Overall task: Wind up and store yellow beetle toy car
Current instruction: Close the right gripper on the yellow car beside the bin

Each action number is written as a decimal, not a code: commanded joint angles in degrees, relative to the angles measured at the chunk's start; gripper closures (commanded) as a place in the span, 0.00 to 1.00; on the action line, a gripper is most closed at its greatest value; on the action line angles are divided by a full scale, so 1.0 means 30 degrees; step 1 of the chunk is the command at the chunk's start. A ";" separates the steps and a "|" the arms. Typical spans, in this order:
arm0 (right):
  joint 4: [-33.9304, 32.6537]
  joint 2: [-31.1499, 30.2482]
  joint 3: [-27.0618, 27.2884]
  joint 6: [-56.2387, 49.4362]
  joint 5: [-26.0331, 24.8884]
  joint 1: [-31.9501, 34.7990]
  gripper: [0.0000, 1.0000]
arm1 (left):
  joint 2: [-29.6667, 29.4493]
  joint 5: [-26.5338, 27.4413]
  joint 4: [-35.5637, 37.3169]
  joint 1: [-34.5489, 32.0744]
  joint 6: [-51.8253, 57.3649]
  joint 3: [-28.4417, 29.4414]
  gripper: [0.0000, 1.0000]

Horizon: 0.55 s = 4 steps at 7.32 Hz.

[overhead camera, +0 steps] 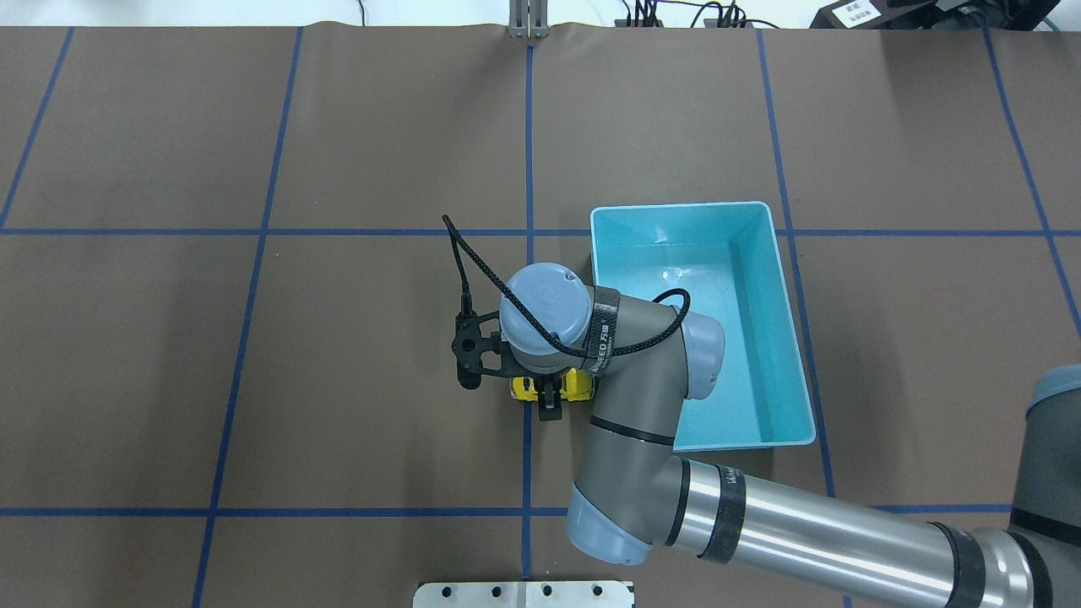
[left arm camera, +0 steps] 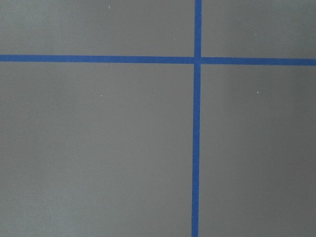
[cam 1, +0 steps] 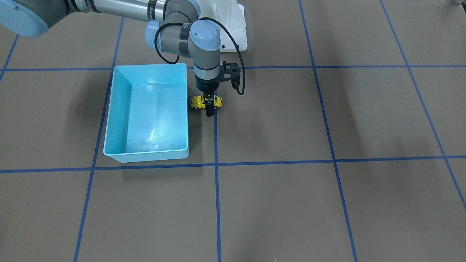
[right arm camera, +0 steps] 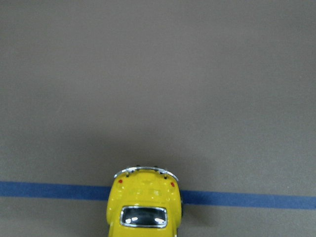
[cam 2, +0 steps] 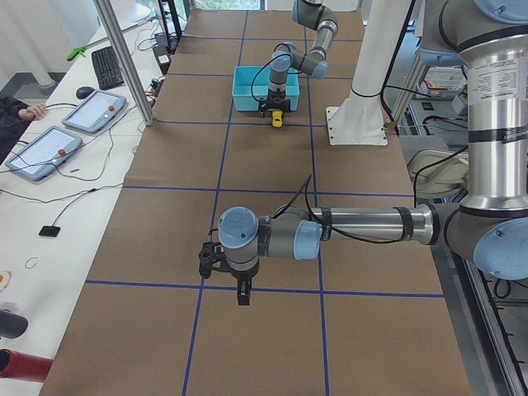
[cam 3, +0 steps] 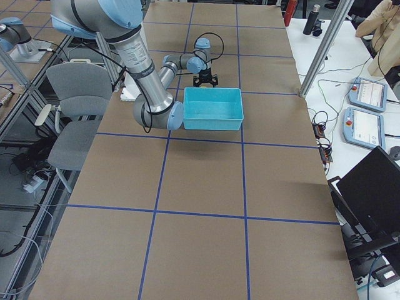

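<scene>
Brown paper table (cam 1: 276, 203) with blue tape lines: my right gripper (cam 1: 209, 103) straddles the yellow beetle toy car (cam 1: 198, 102) across its flanks, wheels down, just beside the light-blue bin (cam 1: 145, 154). I should press lightly, dragging it straight backward so the wheels grip.

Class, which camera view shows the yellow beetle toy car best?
Exterior front-facing: the yellow beetle toy car shows side-on, nearly whole. Right wrist shows only its rear; overhead, the right arm hides most; exterior left shows a speck; exterior right shows none.
</scene>
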 commanded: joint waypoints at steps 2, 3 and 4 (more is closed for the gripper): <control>-0.0047 -0.0155 -0.0051 -0.0133 0.0551 0.0002 1.00 | -0.0059 0.0008 0.0000 0.0009 -0.0029 0.0046 0.00; -0.0106 -0.0098 -0.0022 -0.0162 0.0873 0.0002 1.00 | -0.0059 0.0008 0.0000 0.0009 -0.0059 0.0046 0.00; -0.0629 0.0135 0.0240 -0.0134 0.0934 0.0002 1.00 | -0.0088 0.0008 0.0000 0.0009 -0.0059 0.0046 0.00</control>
